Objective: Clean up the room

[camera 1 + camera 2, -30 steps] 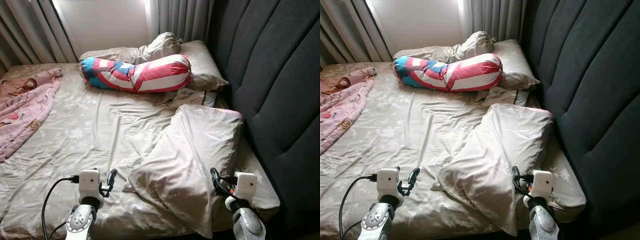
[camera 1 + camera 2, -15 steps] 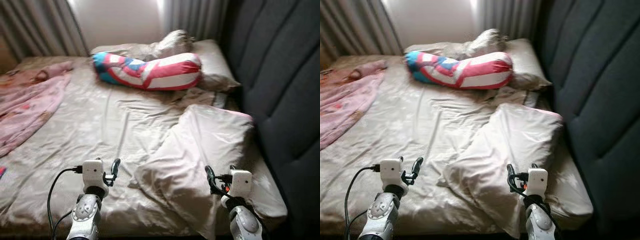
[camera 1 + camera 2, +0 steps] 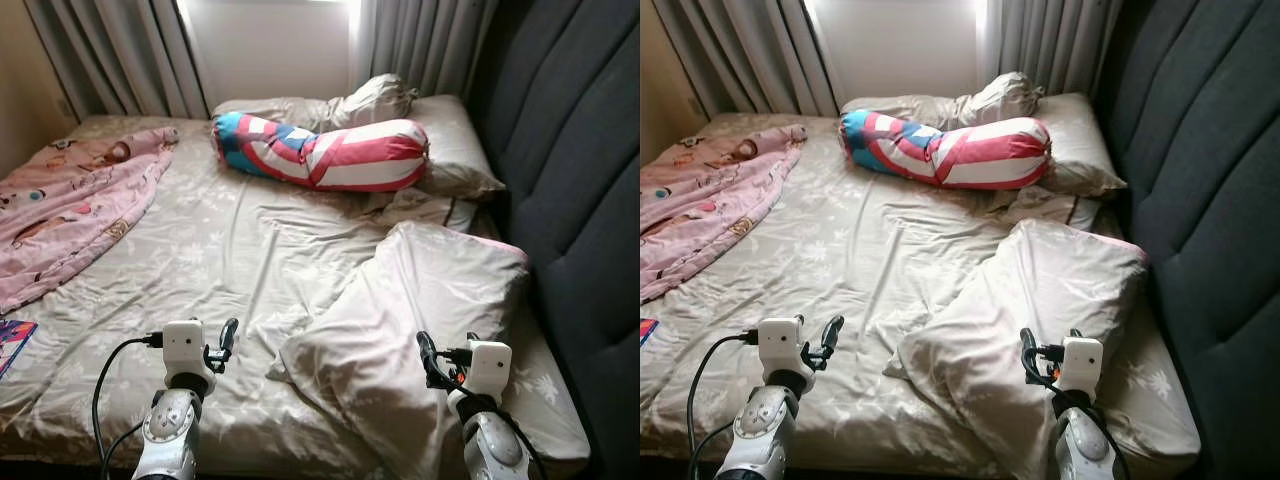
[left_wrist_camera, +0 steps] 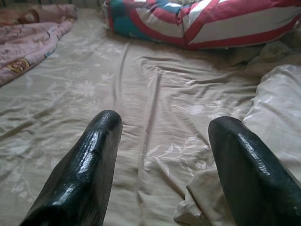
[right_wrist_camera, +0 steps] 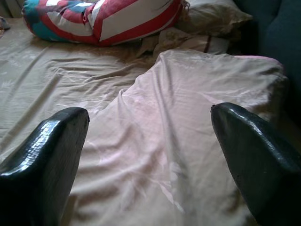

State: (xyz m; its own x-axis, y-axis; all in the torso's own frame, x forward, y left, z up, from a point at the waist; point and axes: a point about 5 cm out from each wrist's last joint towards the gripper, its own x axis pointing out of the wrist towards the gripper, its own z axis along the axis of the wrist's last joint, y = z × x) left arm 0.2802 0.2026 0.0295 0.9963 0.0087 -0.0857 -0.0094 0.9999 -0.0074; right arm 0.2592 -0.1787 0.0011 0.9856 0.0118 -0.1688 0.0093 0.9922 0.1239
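Bed (image 3: 240, 250), colourful item (image 3: 12, 338) edge-cropped

My fingers (image 4: 89, 174) are glossy black; the sheet (image 3: 230, 240) is beige with pale flowers; the bolster (image 3: 320, 152) is striped red, white, blue; the blanket (image 3: 70, 205) is pink, perhaps cartoon-printed.

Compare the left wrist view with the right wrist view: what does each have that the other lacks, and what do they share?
Of the two, the left wrist view has the pink printed blanket and the left gripper, jaws open. The right wrist view has the dark padded headboard and the right gripper, jaws open above the large beige pillow. Both share that pillow, the red, white and blue striped bolster and the beige floral bedsheet.
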